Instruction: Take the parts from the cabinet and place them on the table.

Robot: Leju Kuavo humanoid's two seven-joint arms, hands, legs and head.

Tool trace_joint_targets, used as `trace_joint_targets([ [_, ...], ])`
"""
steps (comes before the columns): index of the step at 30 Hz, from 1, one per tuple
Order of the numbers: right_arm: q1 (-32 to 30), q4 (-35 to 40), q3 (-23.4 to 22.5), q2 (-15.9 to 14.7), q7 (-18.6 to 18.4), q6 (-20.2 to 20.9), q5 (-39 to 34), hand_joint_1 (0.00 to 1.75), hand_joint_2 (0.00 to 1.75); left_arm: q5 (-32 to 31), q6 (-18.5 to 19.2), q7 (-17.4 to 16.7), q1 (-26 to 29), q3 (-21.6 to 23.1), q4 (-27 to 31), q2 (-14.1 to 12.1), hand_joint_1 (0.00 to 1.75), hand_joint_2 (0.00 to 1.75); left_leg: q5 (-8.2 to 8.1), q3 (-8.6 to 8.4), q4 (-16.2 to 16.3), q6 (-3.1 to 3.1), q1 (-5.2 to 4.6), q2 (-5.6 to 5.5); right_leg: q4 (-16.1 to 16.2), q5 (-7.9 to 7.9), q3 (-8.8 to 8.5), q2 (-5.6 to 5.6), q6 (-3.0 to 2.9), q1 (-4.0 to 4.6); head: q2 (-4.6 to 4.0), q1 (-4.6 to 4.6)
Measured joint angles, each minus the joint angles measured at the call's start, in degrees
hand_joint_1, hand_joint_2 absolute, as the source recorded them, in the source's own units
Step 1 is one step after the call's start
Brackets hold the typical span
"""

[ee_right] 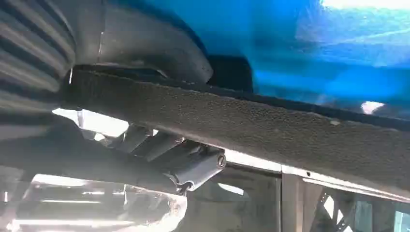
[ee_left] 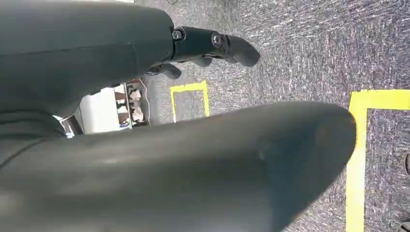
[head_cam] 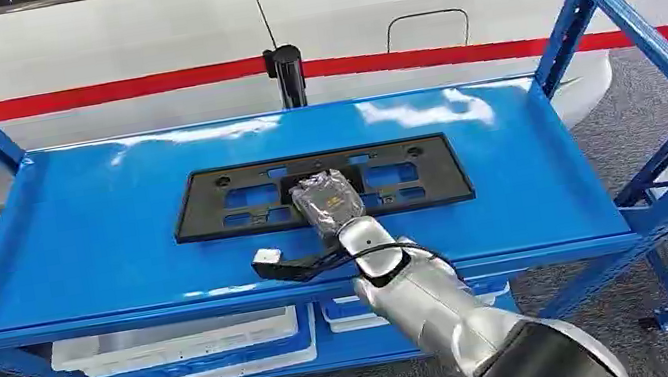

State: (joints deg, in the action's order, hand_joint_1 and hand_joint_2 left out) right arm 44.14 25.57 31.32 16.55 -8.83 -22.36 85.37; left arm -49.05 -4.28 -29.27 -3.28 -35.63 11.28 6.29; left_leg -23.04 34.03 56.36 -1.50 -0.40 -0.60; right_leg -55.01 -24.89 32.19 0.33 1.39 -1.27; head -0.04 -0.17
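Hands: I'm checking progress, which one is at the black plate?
The right hand, gripping the near edge of the black plate on the blue shelf; the left hand hangs over grey floor.

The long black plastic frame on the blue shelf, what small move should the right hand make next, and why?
Probably lift it slightly. The right hand sits on the long black plastic frame's middle, fingers around its edge in the wrist view, while the frame lies flat on the blue shelf.

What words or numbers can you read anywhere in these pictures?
None can be read.
The black plastic frame on the blue shelf carries no lettering that shows.
The white vehicle behind has a red barrier belt in front of it, no words.
The yellow floor markings are plain lines.
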Motion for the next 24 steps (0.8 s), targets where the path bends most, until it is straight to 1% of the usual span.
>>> trace_joint_targets([
  [1,0.00,0.00,0.00,0.00,0.00,0.00,0.00,1.59,1.75,0.00,0.00,0.00,0.00,0.00,0.00,0.00,0.00,0.00,0.00,0.00,0.00,0.00,0.00,0.00,0.00,0.00,0.00,0.00,0.00,0.00,0.00,0.00],
  [3,0.00,-0.02,0.00,-0.07,0.00,-0.02,0.00,1.69,1.75,0.00,0.02,0.02,0.00,0.00,0.00,0.00,0.00,0.00,0.00,0.00,0.00,0.00,0.00,0.00,0.00,0.00,0.00,0.00,0.00,0.00,0.00,0.02],
  [5,0.00,-0.02,0.00,-0.13,-0.09,-0.02,0.22,1.75,1.75,-0.02,0.02,0.02,0.00,-0.02,0.00,0.00,0.00,0.00,0.00,0.00,0.00,0.00,0.00,-0.01,0.00,0.00,-0.01,0.00,0.00,0.00,0.00,0.02],
  [9,-0.25,0.00,0.00,-0.28,-1.57,-0.68,3.34,1.75,1.75,-1.27,0.52,0.59,0.00,-0.02,0.00,0.00,0.00,0.00,0.00,0.00,0.00,0.00,0.00,-0.02,0.00,0.00,-0.01,0.00,0.00,0.00,0.00,0.02],
  [14,-0.93,0.44,0.04,-0.77,-2.19,-2.41,3.50,1.75,1.75,-2.65,0.74,1.23,-0.03,-0.02,0.00,-0.04,0.00,0.00,0.00,0.00,0.00,0.00,-0.01,-0.02,0.00,0.00,-0.02,0.00,0.00,0.00,0.00,0.00],
  [15,-1.27,0.92,0.04,-0.92,-2.27,-3.09,3.50,1.75,1.75,-3.19,0.15,1.99,-0.03,-0.02,0.00,-0.07,0.00,0.00,0.00,0.00,0.00,0.00,-0.01,-0.02,0.00,0.00,-0.01,0.00,0.00,0.00,0.00,0.02],
  [16,-1.79,1.79,0.09,-1.16,-2.75,-4.28,3.50,1.75,1.75,-3.43,-1.15,3.90,-0.01,-0.02,0.00,-0.07,0.00,0.00,0.00,0.01,0.00,0.00,-0.01,-0.02,0.00,0.00,0.00,0.00,0.00,0.00,0.00,0.02],
  [17,-2.37,2.92,0.30,-1.53,-3.62,-5.91,3.50,1.75,1.75,-2.95,-2.61,7.03,-0.01,-0.02,0.02,-0.07,0.00,0.00,0.02,0.02,0.02,0.01,-0.01,-0.02,0.00,0.00,0.02,-0.01,0.00,0.00,0.00,0.00],
  [18,-3.40,5.52,1.01,-2.52,-5.71,-8.82,3.50,1.75,1.75,-0.40,-4.38,12.79,0.02,-0.44,0.02,-0.07,0.00,0.00,0.03,0.06,0.03,0.01,-0.01,-0.03,0.00,0.01,0.05,-0.02,0.00,0.00,0.00,-0.04],
  [19,-5.23,11.64,2.48,-4.68,-8.12,-11.29,3.50,1.75,1.75,3.45,-5.72,21.25,-0.01,-1.80,0.02,-0.07,0.00,1.75,0.12,0.17,0.06,-0.09,-0.01,-0.10,0.00,0.01,0.08,-0.16,0.00,0.00,0.00,0.00],
  [20,-6.31,16.55,3.70,-6.46,-10.37,-12.81,3.50,1.75,1.75,6.05,-6.12,26.80,-0.02,-3.09,0.04,-0.07,0.00,1.75,0.17,0.30,0.07,-0.15,-0.03,-0.23,-0.01,0.01,0.13,-0.30,0.01,0.00,0.00,0.07],
  [21,-7.06,26.07,5.80,-9.99,-11.92,-12.42,3.52,1.75,1.75,9.28,-5.84,33.38,-0.10,-5.49,0.04,-0.07,0.00,1.75,0.25,0.48,0.07,-0.16,-0.09,-0.30,-0.03,0.07,0.27,-0.31,0.09,0.01,0.00,-0.04],
  [22,-7.78,33.57,6.32,-12.46,-10.38,-11.98,3.52,1.75,1.75,10.47,-4.73,35.56,-0.17,-7.07,0.04,-0.07,0.00,0.00,0.25,0.57,0.07,-0.16,-0.12,-0.29,-0.03,0.09,0.32,-0.30,0.12,0.03,0.00,0.02],
  [23,-9.03,41.17,5.48,-14.32,-6.91,-11.78,3.52,1.75,1.75,10.95,-3.65,36.64,-0.16,-8.33,0.04,-0.09,0.00,0.00,0.24,0.59,0.07,-0.16,-0.13,-0.28,-0.03,0.09,0.31,-0.30,0.14,0.03,0.00,0.04],
  [24,-10.67,48.27,3.86,-15.04,-1.22,-11.76,3.54,1.75,1.75,11.37,-3.23,37.14,-0.09,-9.40,0.04,-0.11,0.00,0.00,0.17,0.58,0.07,-0.14,-0.13,-0.19,-0.03,0.10,0.28,-0.23,0.15,0.03,0.00,0.07],
])
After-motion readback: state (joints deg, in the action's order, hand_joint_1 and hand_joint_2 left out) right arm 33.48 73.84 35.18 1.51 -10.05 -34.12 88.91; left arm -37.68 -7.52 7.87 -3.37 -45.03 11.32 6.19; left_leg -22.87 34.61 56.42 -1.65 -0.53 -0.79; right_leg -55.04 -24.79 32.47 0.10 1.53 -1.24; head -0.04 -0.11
